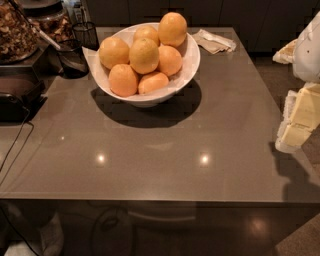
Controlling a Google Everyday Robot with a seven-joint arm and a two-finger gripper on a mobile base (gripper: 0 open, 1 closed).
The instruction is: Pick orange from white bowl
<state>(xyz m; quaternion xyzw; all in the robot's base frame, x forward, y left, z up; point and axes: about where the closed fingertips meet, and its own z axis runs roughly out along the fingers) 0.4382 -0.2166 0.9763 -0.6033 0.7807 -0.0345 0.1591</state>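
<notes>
Gripper (pixel 299 120) far right, past table (pixel 150 160) edge, well apart from white bowl (pixel 186 75). Open, holding nothing. Pale orange (pixel 144 55) in middle of pile. Best come down from above, slowly, not bumping other fruits.

A glossy grey-brown table (pixel 165 150) mirrors two light spots (pixel 203 159) near its front edge; dark cabinets (pixel 200 12) stand beyond the far edge. The gripper (pixel 299 120) hangs beside the right edge.

Orange (pixel 144 55) pale yellow-orange; white bowl (pixel 187 73) glossy white; table (pixel 200 135) grey-brown; jaws cream-yellow, right edge.
</notes>
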